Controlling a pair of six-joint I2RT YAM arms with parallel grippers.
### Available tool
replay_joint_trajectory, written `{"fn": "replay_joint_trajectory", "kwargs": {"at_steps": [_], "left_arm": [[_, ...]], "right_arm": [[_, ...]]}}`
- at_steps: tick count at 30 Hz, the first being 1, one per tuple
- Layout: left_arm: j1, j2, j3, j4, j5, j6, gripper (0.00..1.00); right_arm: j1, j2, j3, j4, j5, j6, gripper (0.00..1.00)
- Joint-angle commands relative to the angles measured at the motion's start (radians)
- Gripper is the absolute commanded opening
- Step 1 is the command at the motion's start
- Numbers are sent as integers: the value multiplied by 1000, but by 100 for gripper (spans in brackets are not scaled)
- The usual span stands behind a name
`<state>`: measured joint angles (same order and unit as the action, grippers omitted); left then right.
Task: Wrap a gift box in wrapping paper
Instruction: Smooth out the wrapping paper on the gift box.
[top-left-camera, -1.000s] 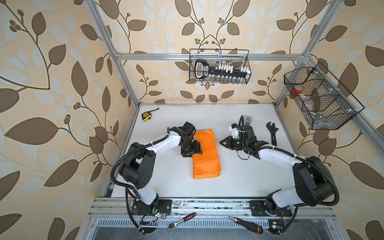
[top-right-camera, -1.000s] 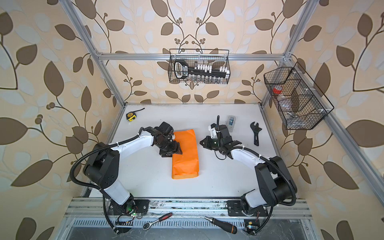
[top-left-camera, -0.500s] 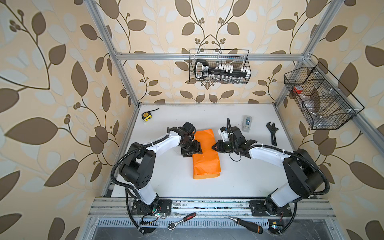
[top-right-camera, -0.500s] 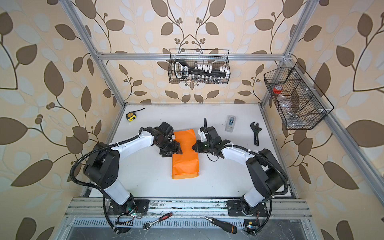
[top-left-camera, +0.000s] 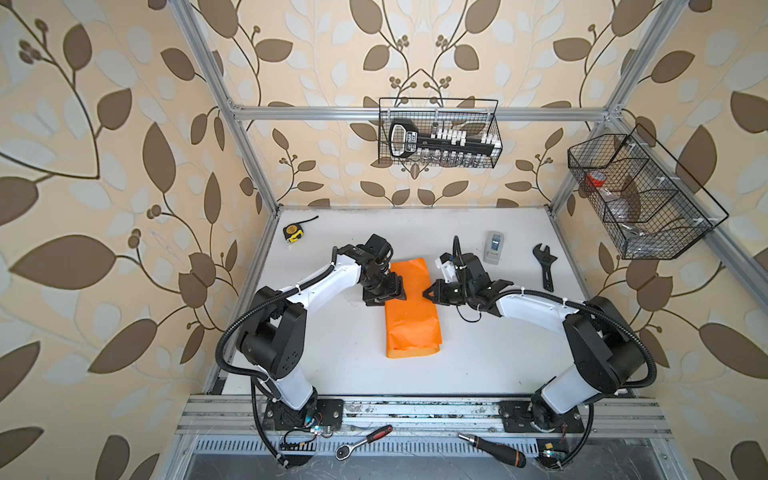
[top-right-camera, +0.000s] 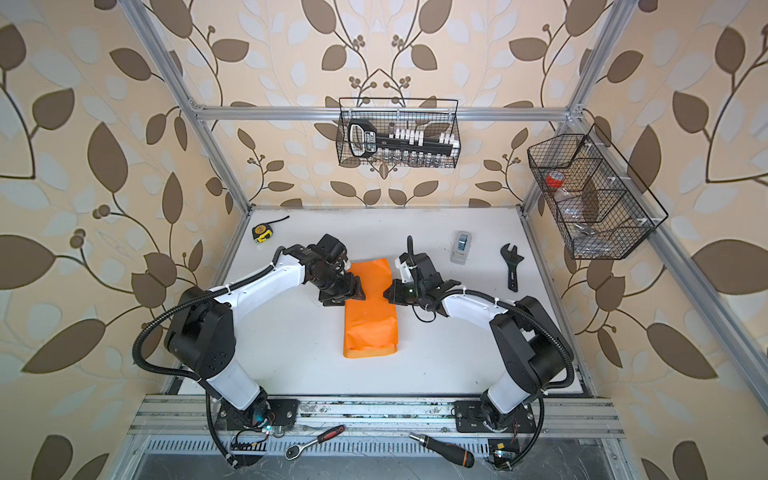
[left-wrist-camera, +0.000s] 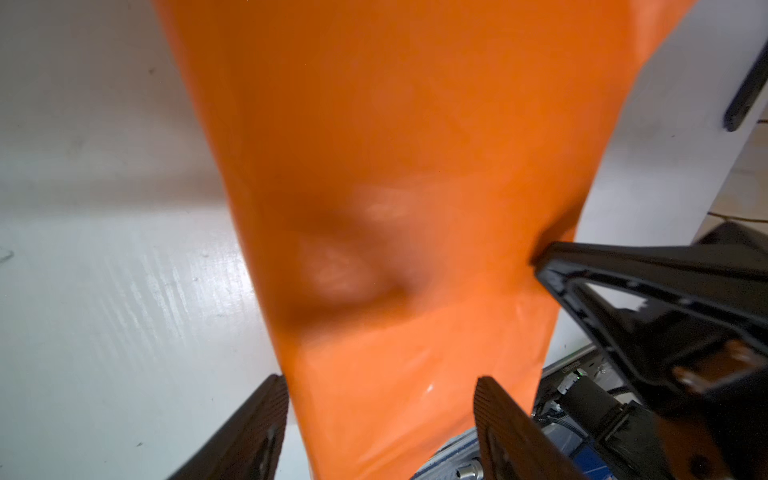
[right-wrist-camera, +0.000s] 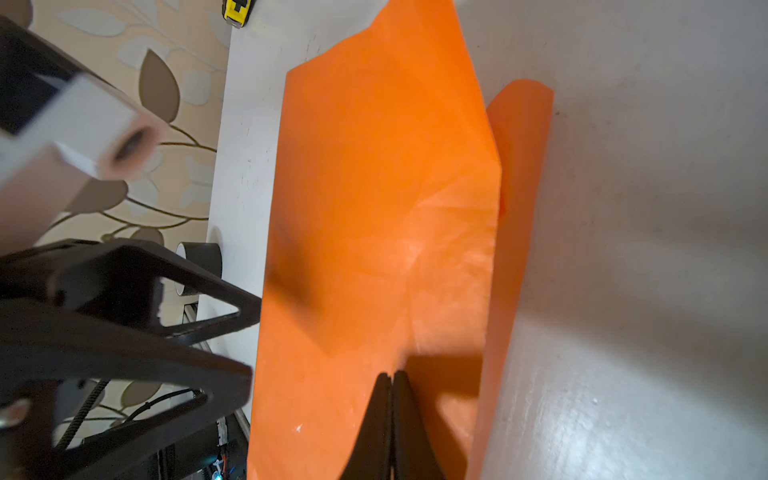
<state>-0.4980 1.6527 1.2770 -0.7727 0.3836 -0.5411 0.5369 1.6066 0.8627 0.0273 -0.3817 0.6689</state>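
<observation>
Wrapping paper: the wrapping paper (top-left-camera: 411, 316) lay on the white table (top-left-camera: 332, 353), folded into a long creased sleeve between the two sets of fingers, its ends not yet tucked in.
Gift box: the gift box was nowhere in sight; it was most likely hidden inside the sleeve, roughly between the facing fingertips.
Left gripper: the left gripper (top-left-camera: 386, 293) stood at one long edge of the sleeve with its fingers (left-wrist-camera: 266, 415) spread and gripping nothing. The paper ran between them, probably so the fold could not spring open.
Right gripper: the right gripper (right-wrist-camera: 390, 376) had its fingers clenched together on nothing, the tips set against the opposite long edge. A closed tip makes a narrow pusher, likely for pressing the overlap flat.
Loose layer: a strip of paper showed just beyond the right fingertips, so the seam looked unsealed.
Tape dispenser: the grey tape dispenser (top-left-camera: 493, 247) stood well behind the right fingers, untouched, presumably for that seam.
</observation>
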Motion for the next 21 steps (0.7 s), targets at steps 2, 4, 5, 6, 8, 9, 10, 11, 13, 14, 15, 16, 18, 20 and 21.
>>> {"fn": "replay_joint_trajectory", "kwargs": {"at_steps": [2, 4, 5, 6, 8, 9, 10, 11, 13, 14, 15, 16, 18, 20, 21], "left_arm": [[-7, -69, 52, -27, 34, 8, 71], [-12, -65, 39, 14, 74, -10, 66], [-14, -59, 26, 34, 90, -20, 62], [-16, -53, 15, 56, 102, -27, 58], [-19, -37, -18, 116, 137, -50, 50], [-20, -30, -31, 138, 149, -59, 48], [-20, -20, -41, 161, 157, -69, 46], [-23, -11, -50, 183, 167, -76, 45], [-29, 1, -59, 211, 176, -88, 44], [-32, 5, -59, 221, 179, -92, 44], [-33, 10, -63, 231, 183, -95, 44], [-35, 16, -66, 242, 190, -100, 44], [-37, 26, -71, 255, 200, -103, 43], [-40, 32, -84, 264, 201, -102, 43], [-40, 33, -93, 267, 201, -104, 43]], "right_arm": [[3, 19, -24, -26, 35, -4, 6], [4, 19, -25, -26, 35, -2, 6], [4, 20, -25, -27, 35, -3, 6], [3, 20, -25, -26, 36, -2, 6], [4, 19, -25, -26, 37, -3, 6], [4, 19, -25, -26, 37, -3, 5], [4, 19, -25, -26, 37, -1, 5], [3, 19, -25, -26, 36, -2, 5], [2, 19, -27, -23, 35, 0, 5], [2, 19, -27, -23, 35, 1, 5], [2, 19, -29, -21, 35, 1, 5], [2, 19, -30, -19, 35, 3, 5], [2, 19, -30, -17, 35, 6, 5], [2, 19, -31, -17, 35, 6, 5], [3, 18, -31, -17, 35, 6, 5]]}}
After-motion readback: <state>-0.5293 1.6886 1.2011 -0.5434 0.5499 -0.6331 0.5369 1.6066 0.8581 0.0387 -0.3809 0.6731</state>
